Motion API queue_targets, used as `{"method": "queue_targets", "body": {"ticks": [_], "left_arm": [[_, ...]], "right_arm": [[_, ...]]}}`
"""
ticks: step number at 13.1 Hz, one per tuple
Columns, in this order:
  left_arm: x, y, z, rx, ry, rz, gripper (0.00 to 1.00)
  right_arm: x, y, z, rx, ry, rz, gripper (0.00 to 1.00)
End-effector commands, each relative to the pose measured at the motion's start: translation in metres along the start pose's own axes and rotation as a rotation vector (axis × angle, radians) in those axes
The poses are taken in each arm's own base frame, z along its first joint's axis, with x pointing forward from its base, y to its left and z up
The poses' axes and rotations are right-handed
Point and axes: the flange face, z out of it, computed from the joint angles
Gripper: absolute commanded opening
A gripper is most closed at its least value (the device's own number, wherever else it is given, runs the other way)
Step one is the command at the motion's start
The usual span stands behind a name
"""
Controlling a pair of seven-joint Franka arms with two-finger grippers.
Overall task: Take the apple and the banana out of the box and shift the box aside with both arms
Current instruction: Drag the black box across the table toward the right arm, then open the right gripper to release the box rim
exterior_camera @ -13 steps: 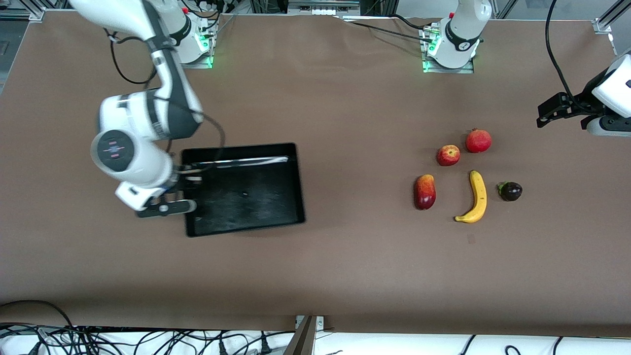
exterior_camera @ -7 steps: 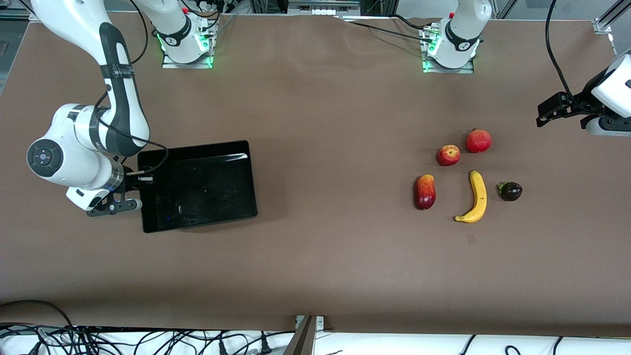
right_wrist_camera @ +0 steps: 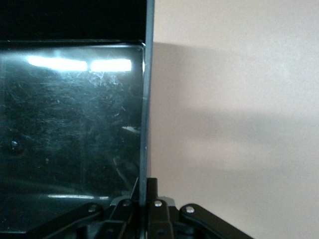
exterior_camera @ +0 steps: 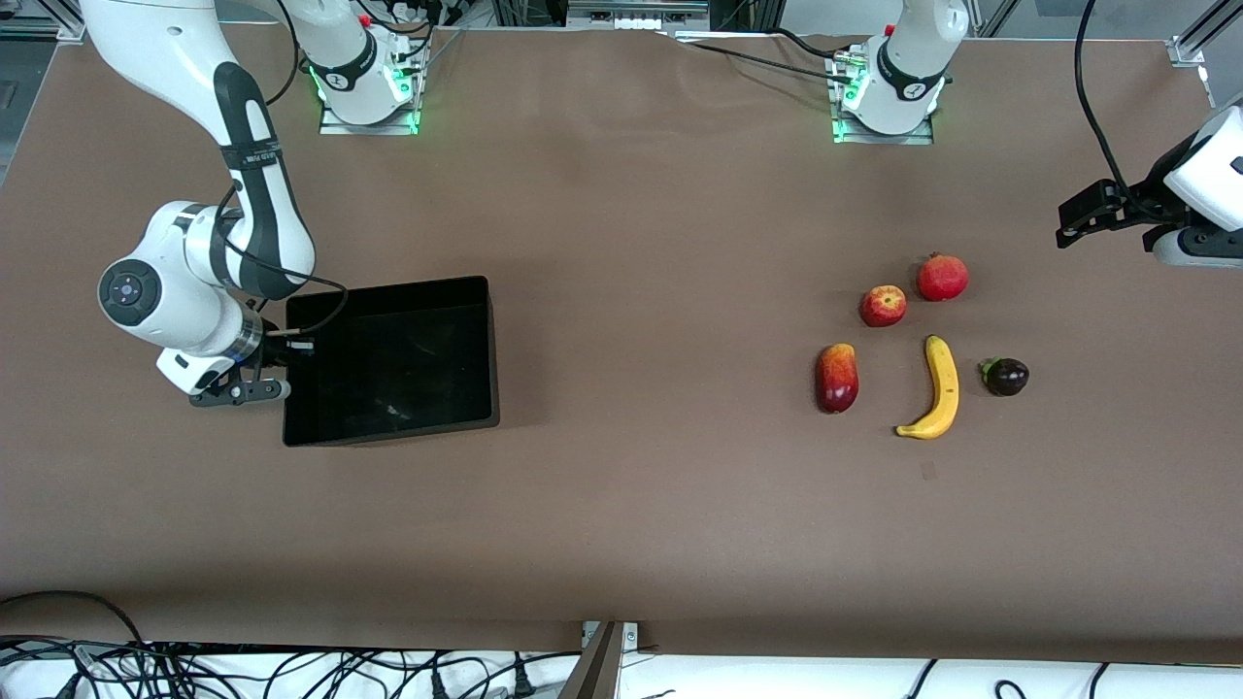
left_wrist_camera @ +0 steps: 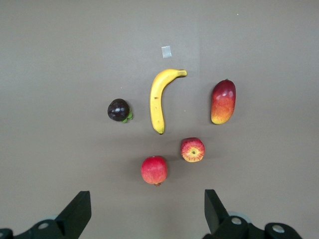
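Comparing with earlier: the box [exterior_camera: 388,361] is seen nearer the right arm's end of the table than a second ago, when it lay closer to the table's middle; since half a second ago only a slight shift and turn is noted. The fruits are unchanged in place, and the left arm is unmoved.
Right gripper [exterior_camera: 275,361]: clamped on the thin wall of the box at the edge toward the right arm's end of the table; in the right wrist view the wall [right_wrist_camera: 146,99] is seen running straight out from between the closed fingers [right_wrist_camera: 154,206], with the glossy tray floor on one side of them and bare table [right_wrist_camera: 234,99] on the other.
Left gripper [exterior_camera: 1078,218]: held spread wide, nothing between the fingers [left_wrist_camera: 77,214], waiting up over the table at the left arm's end.
Banana [exterior_camera: 935,388]: seen lying on the table under the left gripper's camera, ahead of the open fingers, untouched.
Apple [exterior_camera: 883,306]: lying just beside the banana's stem-free end, closer to the left fingers than the banana in the left wrist view.
Other fruit: a pomegranate [exterior_camera: 942,278] beside the apple, a mango [exterior_camera: 836,378] and a dark mangosteen [exterior_camera: 1005,376] flanking the banana.
Writing: none that can be read; a small pale patch [left_wrist_camera: 166,51] is seen on the table near the banana's tip.
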Motion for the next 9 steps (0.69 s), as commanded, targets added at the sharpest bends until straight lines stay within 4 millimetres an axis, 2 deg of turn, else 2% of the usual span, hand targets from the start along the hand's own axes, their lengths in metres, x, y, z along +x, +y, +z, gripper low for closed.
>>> {"method": "queue_targets", "body": {"ticks": [1,4,9], "left_arm": [[-0.005,0.001,-0.008,-0.010,0.000,0.022,1.00],[-0.005,0.001,-0.008,-0.011,0.000,0.030,1.00],[-0.004,0.001,-0.008,-0.011,0.001,0.030,1.00]], "right_arm": [[-0.015,0.003,0.003,0.019,0.003,0.006,0.00],[-0.018,0.023,0.007,0.018,-0.005,0.044,0.00],[-0.007,0.020,-0.004,0.017,0.027,0.086,0.00]]}}
